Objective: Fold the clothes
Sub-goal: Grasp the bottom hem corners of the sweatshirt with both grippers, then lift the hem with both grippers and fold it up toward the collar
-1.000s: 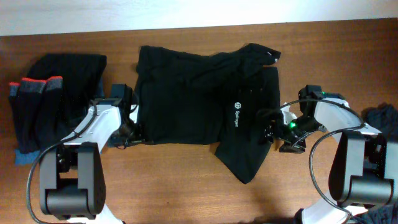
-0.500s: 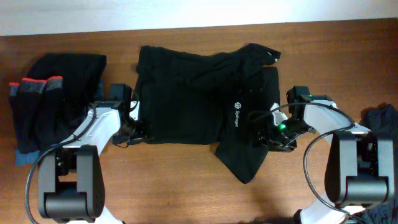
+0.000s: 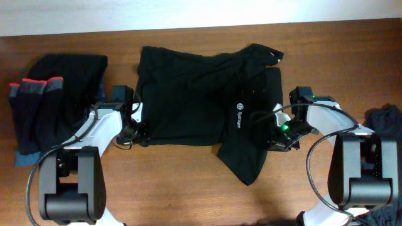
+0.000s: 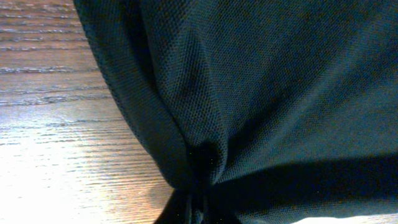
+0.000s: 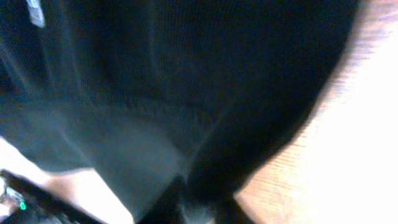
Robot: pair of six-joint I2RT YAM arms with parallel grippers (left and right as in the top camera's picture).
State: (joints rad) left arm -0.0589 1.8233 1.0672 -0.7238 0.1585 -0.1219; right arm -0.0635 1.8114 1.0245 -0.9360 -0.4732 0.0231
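Wood table [image 3: 188, 194]: black garment [image 3: 188, 94] at centre, spread, unfolded, one end trailing toward 5 o'clock. Dark pile [image 3: 50, 94] at 9 o'clock looks finished. Left gripper [image 3: 134, 132] pinches garment's 8 o'clock hem, right gripper [image 3: 274, 141] its 4 o'clock edge; first fold pending.

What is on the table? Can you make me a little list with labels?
middle: black garment, spread out, rumpled, with a white logo
left tool: shut on the garment's left edge, fabric bunched at the pinch
right tool: seems to pinch the garment's right part; its own view is blurry
left side: dark pile with red-orange bands
right edge: dark cloth, partly out of view
table: brown wood
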